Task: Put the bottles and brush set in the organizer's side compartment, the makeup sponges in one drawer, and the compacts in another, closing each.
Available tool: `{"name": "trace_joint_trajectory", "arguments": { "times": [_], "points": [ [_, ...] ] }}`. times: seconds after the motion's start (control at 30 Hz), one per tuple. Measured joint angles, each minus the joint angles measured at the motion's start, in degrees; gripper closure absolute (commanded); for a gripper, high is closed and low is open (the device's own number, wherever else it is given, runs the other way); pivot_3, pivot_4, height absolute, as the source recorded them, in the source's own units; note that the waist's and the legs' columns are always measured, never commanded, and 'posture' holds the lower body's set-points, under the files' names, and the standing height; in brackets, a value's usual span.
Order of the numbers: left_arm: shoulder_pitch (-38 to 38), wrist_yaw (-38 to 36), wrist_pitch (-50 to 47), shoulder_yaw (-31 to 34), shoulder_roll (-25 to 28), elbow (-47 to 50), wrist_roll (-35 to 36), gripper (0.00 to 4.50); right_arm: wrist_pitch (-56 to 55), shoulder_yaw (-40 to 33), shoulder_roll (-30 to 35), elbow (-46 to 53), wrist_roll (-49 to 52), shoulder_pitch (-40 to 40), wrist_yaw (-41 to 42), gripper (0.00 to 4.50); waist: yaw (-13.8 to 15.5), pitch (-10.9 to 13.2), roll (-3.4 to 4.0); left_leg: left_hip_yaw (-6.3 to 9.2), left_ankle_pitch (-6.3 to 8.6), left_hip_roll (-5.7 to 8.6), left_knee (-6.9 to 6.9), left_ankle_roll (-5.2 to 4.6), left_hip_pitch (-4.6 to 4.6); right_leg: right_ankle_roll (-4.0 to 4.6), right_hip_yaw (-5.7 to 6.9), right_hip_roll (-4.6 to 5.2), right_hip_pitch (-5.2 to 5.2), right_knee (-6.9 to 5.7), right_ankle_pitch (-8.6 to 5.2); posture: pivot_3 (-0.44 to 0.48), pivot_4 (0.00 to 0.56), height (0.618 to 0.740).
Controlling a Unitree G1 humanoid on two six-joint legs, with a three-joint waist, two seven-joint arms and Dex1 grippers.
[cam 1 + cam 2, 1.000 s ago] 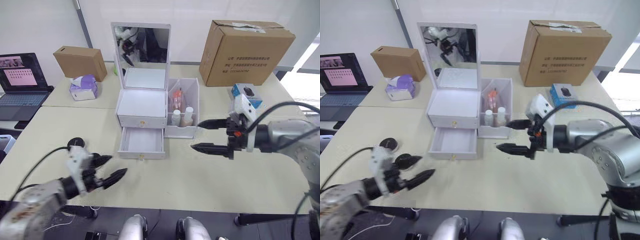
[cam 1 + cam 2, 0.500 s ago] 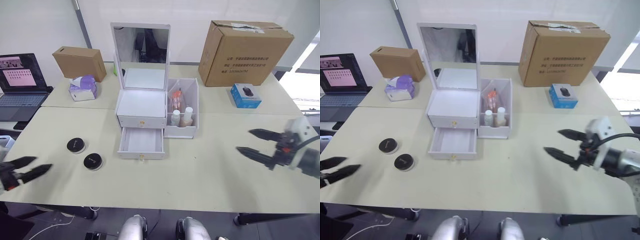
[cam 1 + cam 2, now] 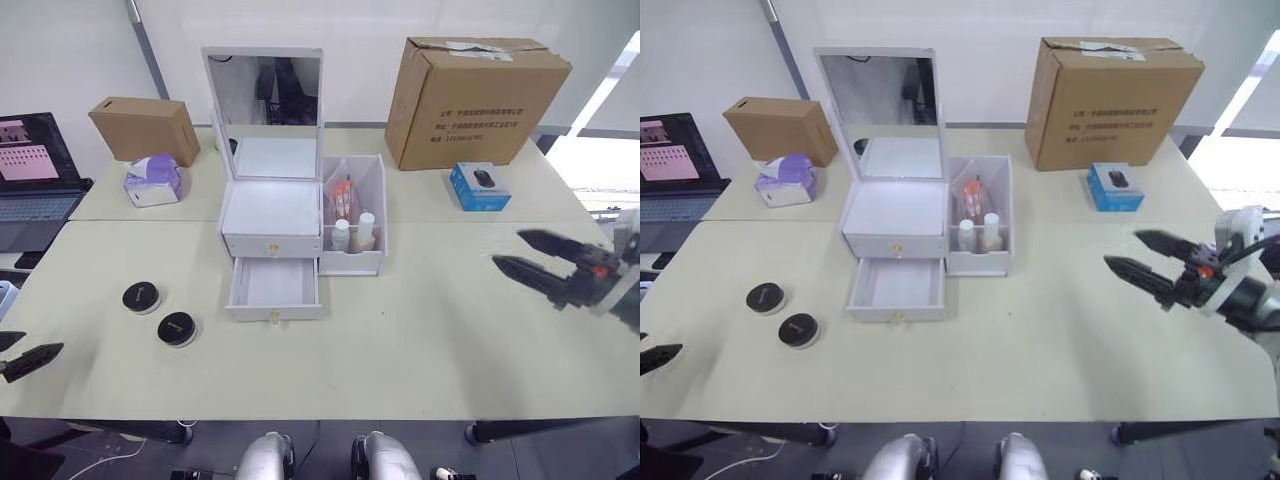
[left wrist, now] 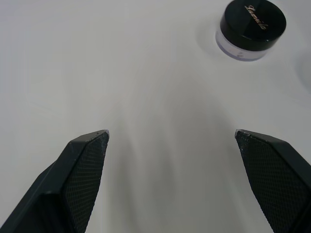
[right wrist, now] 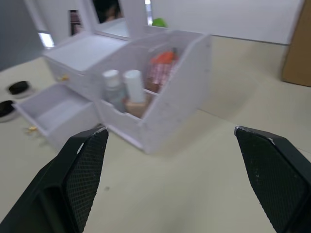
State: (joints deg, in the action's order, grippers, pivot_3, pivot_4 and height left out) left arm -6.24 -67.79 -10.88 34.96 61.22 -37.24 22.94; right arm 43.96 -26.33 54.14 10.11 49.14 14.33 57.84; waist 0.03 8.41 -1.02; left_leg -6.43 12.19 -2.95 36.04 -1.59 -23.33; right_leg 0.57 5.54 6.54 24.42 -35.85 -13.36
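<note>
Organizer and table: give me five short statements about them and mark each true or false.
1. The lower drawer of the organizer stands pulled out and looks empty. True.
2. Both compacts lie inside that drawer. False: the two black-lidded compacts sit on the table, on the robot's left of the organizer.
3. Two white-capped bottles stand in the side compartment. True.
4. The right gripper is shut on a bottle. False: its fingers are apart and hold nothing.
5. The left gripper is open over bare table, apart from the compact ahead of it. True.
</note>
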Motion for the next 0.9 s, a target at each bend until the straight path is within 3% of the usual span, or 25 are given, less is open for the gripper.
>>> {"name": "trace_joint_trajectory", "arguments": {
  "times": [0.2, 0.5, 0.73, 0.9],
  "points": [
    [-10.9, 2.9, -3.4, 4.5, -7.8, 15.4, 2.9, 0.03, 9.5, 11.8, 8.2, 5.6, 7.2, 15.6, 9.4, 0.0, -0.4, 0.0, -0.03, 0.01, 0.04, -0.02, -0.07, 0.06, -0.01, 0.15, -0.04, 0.12, 0.24, 0.07, -0.13, 0.0, 0.15, 0.731],
    [-24.0, 12.4, -16.8, 10.0, -22.7, 46.8, 13.1, 0.03, 15.8, 29.6, 2.4, 2.8, 5.5, 37.5, 13.1, 0.0, -0.1, 0.0, -0.25, -0.1, 0.08, 0.11, -0.03, 0.14, -0.16, 0.04, 0.06, 0.43, 0.37, 0.04, -0.01, 0.0, 0.15, 0.731],
    [-27.1, 20.1, -12.3, 3.9, -35.3, 57.8, 10.4, 0.03, 15.1, 35.1, -0.3, -0.7, -1.3, 43.7, 16.0, 0.0, 0.8, 0.0, -0.28, -0.09, 0.08, 0.04, 0.27, 0.13, -0.14, 0.02, 0.26, 0.02, 0.04, 0.0, 0.04, 0.0, 0.15, 0.731],
    [-23.4, 27.1, -11.1, -1.7, -38.6, 58.6, 6.8, 0.03, 14.1, 36.2, -0.2, -0.7, -3.6, 43.7, 17.7, 0.0, 1.0, 0.0, -0.29, -0.07, 0.07, 0.04, 0.35, 0.12, -0.18, -0.01, 0.43, -0.01, -0.07, -0.01, 0.05, 0.0, 0.15, 0.731]
  ]
}}
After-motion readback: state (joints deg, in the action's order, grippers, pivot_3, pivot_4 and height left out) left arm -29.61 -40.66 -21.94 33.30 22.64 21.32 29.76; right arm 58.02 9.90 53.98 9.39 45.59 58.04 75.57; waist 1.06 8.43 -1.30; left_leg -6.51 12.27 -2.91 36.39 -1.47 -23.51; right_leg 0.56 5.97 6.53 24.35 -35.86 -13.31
